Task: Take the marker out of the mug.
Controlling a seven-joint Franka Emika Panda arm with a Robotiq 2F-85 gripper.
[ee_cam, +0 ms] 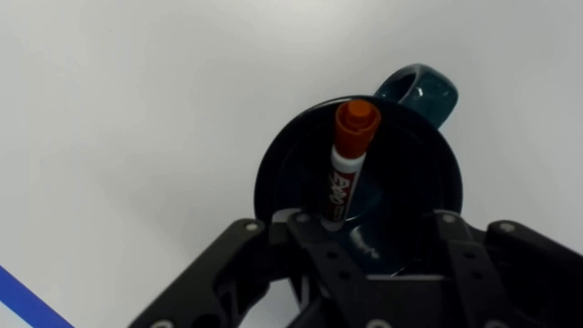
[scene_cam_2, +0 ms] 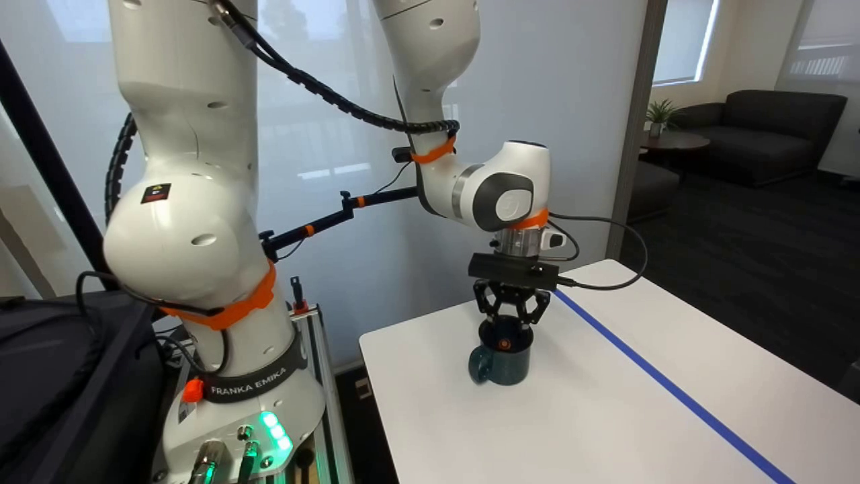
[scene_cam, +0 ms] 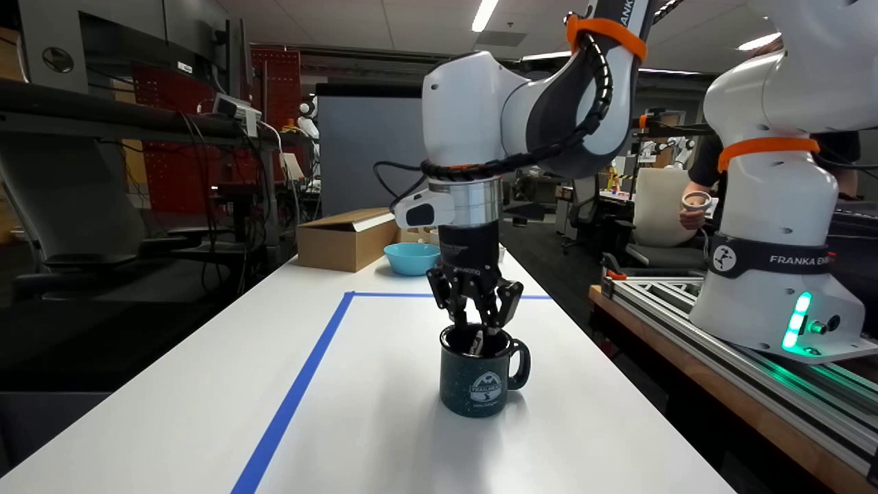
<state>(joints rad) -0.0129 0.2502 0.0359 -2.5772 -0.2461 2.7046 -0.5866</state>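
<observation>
From the left in an exterior view I've got the cardboard box (scene_cam: 329,247), the blue bowl (scene_cam: 410,259), then the mug (scene_cam: 466,384), upright on the table (scene_cam: 206,405). And there's the marker (ee_cam: 347,168), leaning inside the mug, orange end up, my jaws parted and released at the mug's mouth.

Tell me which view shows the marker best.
The wrist view: the marker shows end to end, its EXPO label readable. In an exterior view, a stretch of its barrel shows inside the mug; in an exterior view, only its orange end does.
</observation>
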